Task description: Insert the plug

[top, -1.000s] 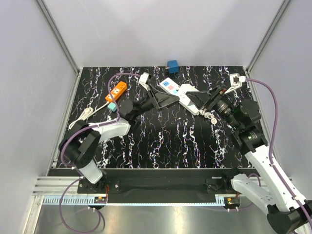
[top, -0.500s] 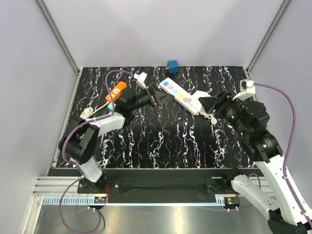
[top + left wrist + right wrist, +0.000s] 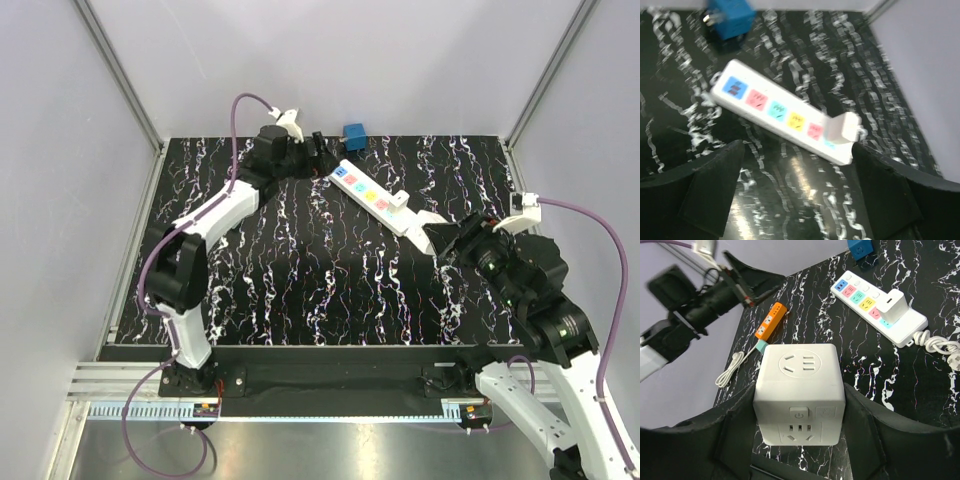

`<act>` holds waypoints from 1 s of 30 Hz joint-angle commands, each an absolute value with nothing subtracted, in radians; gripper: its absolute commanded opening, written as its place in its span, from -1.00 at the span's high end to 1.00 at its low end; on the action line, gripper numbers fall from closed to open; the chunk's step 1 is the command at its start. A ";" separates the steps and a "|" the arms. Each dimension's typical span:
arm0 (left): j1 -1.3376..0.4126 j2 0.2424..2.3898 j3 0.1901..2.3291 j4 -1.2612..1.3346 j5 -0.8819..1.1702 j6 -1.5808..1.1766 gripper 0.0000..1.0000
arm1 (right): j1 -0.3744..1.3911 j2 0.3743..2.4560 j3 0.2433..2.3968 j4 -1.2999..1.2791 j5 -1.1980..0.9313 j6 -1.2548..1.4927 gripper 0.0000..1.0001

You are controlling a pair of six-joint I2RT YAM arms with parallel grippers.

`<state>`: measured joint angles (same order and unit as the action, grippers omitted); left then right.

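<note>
A white power strip (image 3: 372, 197) (image 3: 774, 111) (image 3: 875, 305) with coloured sockets lies at the back middle of the table. A white plug (image 3: 842, 131) (image 3: 892, 305) (image 3: 400, 200) stands in a socket near its cord end. My left gripper (image 3: 320, 152) (image 3: 797, 195) hovers at the back, just left of the strip, open and empty. The right gripper (image 3: 445, 240) (image 3: 800, 405) is shut on a white cube socket (image 3: 800, 390), held off the strip's right end. The cube is hidden in the top view.
A blue cube (image 3: 354, 135) (image 3: 730, 17) sits at the back edge beside the strip. The strip's coiled cord (image 3: 940, 346) lies at its right end. An orange strip (image 3: 771, 320) and a white cable (image 3: 732, 371) lie at the left. Grey walls enclose the table.
My left arm swung from the table's middle out to the back edge near the blue cube. The right gripper drew back toward the near right, still holding the cube socket.
</note>
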<state>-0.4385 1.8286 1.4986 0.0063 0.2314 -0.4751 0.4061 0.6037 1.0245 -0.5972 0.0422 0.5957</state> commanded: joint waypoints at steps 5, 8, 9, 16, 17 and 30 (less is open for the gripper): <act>-0.379 2.091 1.736 -0.075 0.140 -0.515 -0.64 | 0.410 0.542 1.055 -0.618 0.064 0.597 1.00; -0.374 2.175 1.845 -0.115 0.075 -0.547 -0.50 | 0.410 0.540 1.046 -0.615 0.060 0.604 1.00; -0.374 2.190 1.867 -0.138 0.057 -0.552 -0.48 | 0.410 0.541 1.043 -0.615 0.055 0.606 1.00; -0.373 2.301 2.002 -0.195 -0.072 -0.572 -0.51 | 0.410 0.572 1.045 -0.592 0.058 0.601 1.00; -0.373 2.316 2.014 -0.193 -0.066 -0.572 -0.51 | 0.410 0.575 1.043 -0.583 0.058 0.603 1.00; -0.348 2.536 2.152 -0.003 0.143 -0.670 -0.46 | 0.410 0.589 1.028 -0.560 0.040 0.592 1.00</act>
<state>-0.3595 2.5126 2.0708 -0.0769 0.0895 -0.6147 0.4061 0.5819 1.0241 -0.6476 0.0410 0.5957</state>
